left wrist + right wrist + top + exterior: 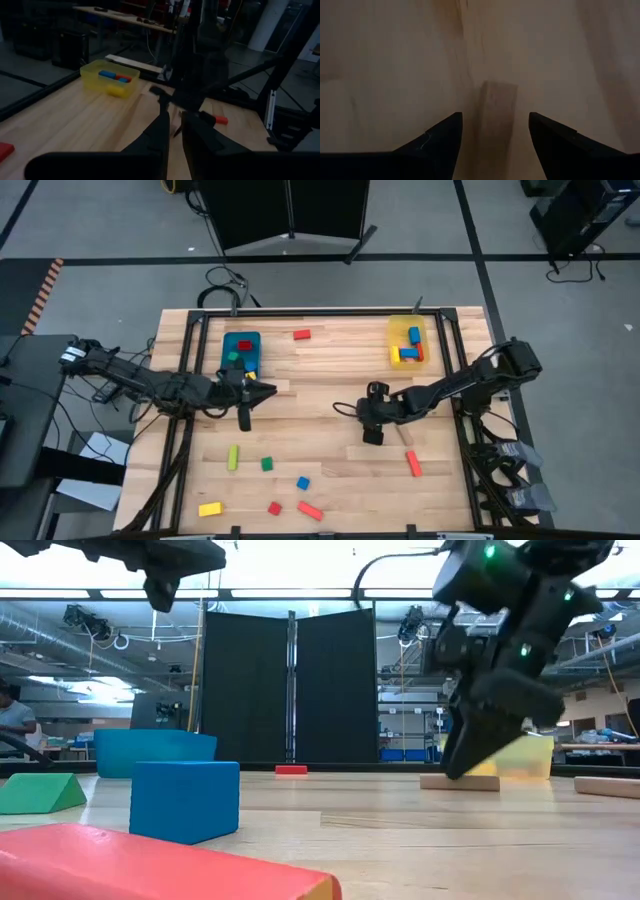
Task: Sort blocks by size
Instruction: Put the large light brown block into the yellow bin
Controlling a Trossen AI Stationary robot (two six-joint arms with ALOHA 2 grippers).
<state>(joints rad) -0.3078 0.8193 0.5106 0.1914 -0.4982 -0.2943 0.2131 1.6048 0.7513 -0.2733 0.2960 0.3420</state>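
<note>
Roughly, progress: partway — some blocks are binned, most are still loose on the desk (330, 350).
Blue bin (241, 351): sits toward the far left of the desk and holds a few small pieces, red and green among them.
Yellow bin (408, 342): far right, holding longer pieces in blue, red and yellow.
Loose blocks, near edge: a green bar (233, 457), green triangular prism, blue cube (302, 482), red cube (274, 508), yellow bar (210, 508) and red bar (310, 510).
Loose blocks, elsewhere: a red block (301, 335) lies between the two bins, an orange-red bar (413, 464) near the right side.
Right end effector (495, 131): fingers spread, pointing down at a plain wooden bar (496, 116) that lies between them — nothing is pinched yet; it looks lined up for a pick.
Left end effector (246, 402): raised just in front of the blue bin, fingers close together with only a narrow gap in its wrist view; nothing visible between them.
Still to do: by my reading, every loose piece on the desk, the wooden bar first — being long, it likely belongs in the yellow bin.
</note>
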